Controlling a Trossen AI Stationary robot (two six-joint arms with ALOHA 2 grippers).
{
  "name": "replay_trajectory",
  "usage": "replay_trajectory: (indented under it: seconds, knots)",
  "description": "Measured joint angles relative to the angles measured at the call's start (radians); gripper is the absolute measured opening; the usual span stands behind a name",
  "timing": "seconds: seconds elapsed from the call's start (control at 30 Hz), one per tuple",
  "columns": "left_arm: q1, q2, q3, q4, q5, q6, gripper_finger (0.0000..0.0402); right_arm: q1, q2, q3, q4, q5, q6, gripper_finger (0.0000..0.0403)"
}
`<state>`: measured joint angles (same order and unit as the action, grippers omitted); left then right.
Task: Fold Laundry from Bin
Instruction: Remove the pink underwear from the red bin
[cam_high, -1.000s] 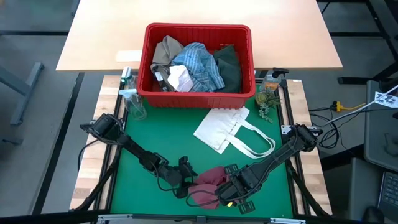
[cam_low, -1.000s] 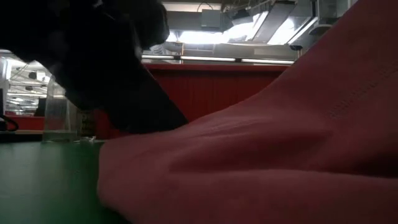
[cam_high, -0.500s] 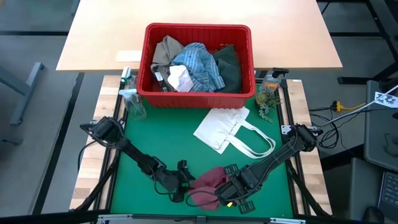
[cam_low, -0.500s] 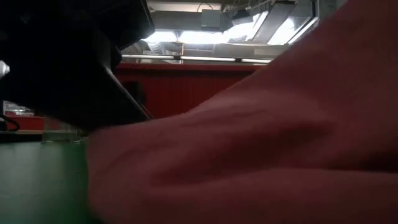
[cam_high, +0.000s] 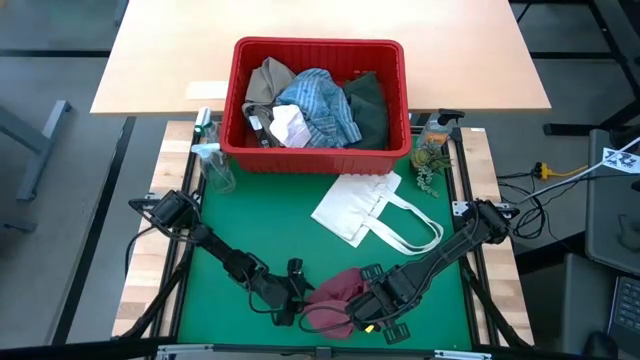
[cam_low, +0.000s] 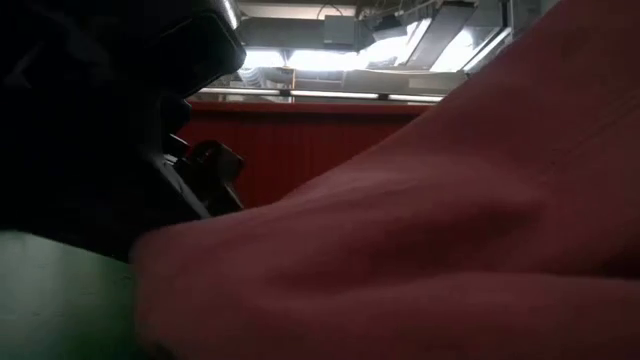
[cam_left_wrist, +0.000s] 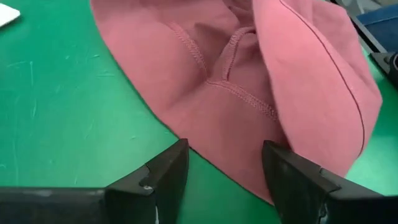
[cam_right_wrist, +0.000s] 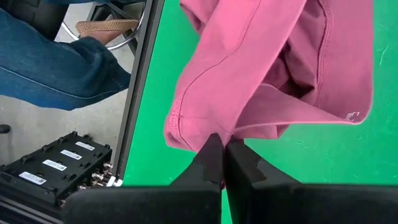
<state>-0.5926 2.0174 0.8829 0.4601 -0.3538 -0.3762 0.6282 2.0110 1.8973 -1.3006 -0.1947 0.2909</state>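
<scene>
High view, maroon cloth: lies crumpled on the green mat at the near edge of the bench, between the two claws.
Maroon cloth, seams: stitched hems and a folded-over flap show in the left wrist view.
Right claw: fingers pressed together, pinching an edge of the maroon cloth; part of the cloth is lifted and hangs in folds from that pinch.
Left claw: fingers half open, holding nothing, low over the mat, tips right at the cloth's hem.
Bin: red crate at the far end of the mat, well apart from the maroon cloth.
Laundry in bin: striped shirt, tan garment, white cloth, dark green garment.
Tote bag: white, flat on the mat, between bin and maroon cloth.
Person: denim-clad leg beside the bench.
</scene>
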Motion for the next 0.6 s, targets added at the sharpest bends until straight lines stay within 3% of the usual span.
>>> replay_trajectory:
  seconds: [0.27, 0.47, 0.6]
  knots:
    - [0.017, 0.002, 0.0, -0.004, -0.039, 0.003, 0.0145, 0.0, 0.0, 0.0, 0.002, 0.0, 0.0, 0.0001]
    - [0.051, 0.003, 0.0, -0.025, -0.137, -0.011, 0.0108, 0.0, 0.0, 0.0, 0.002, 0.0, 0.0, 0.0001]
    - [0.067, 0.003, 0.0, -0.025, -0.119, -0.038, 0.0093, 0.0, 0.0, 0.0, 0.002, 0.0, 0.0, 0.0001]
